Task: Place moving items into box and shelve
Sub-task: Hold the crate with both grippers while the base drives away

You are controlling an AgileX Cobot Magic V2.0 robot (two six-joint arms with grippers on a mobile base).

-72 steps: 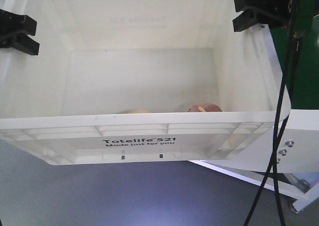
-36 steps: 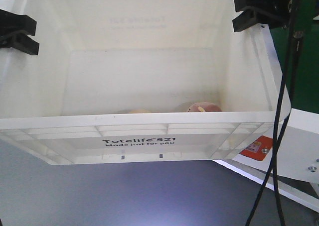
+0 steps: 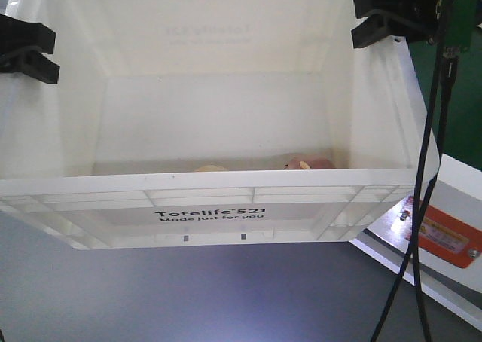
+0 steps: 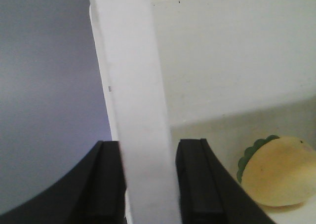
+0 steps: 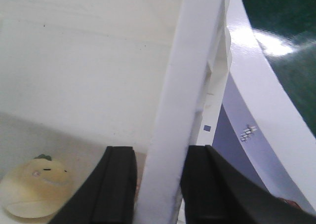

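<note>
The white box (image 3: 90, 199), printed "Totelife 521", fills the front view and hangs off the floor between my two arms. My left gripper (image 3: 28, 50) is shut on its left wall (image 4: 136, 76), one finger inside and one outside. On the opposite side my right gripper (image 3: 388, 16) is shut on the right wall (image 5: 190, 76) the same way. Both moving items lie on the box floor: the reddish-brown one (image 3: 310, 163) near the right wall, mostly hidden by the rim, and the pale cream one (image 3: 211, 168) (image 4: 276, 172) (image 5: 30, 192) near the middle.
Grey floor (image 3: 188, 297) lies below the box. A white panel with an orange label (image 3: 444, 233) sits at the lower right, with a green surface (image 3: 463, 116) behind it. Black cables (image 3: 422, 206) hang down the right side.
Both grippers keep the same hold on the box. The white panel at the lower right has shifted across the view, and its orange label now shows. The reddish-brown item sits at the same height behind the rim.
</note>
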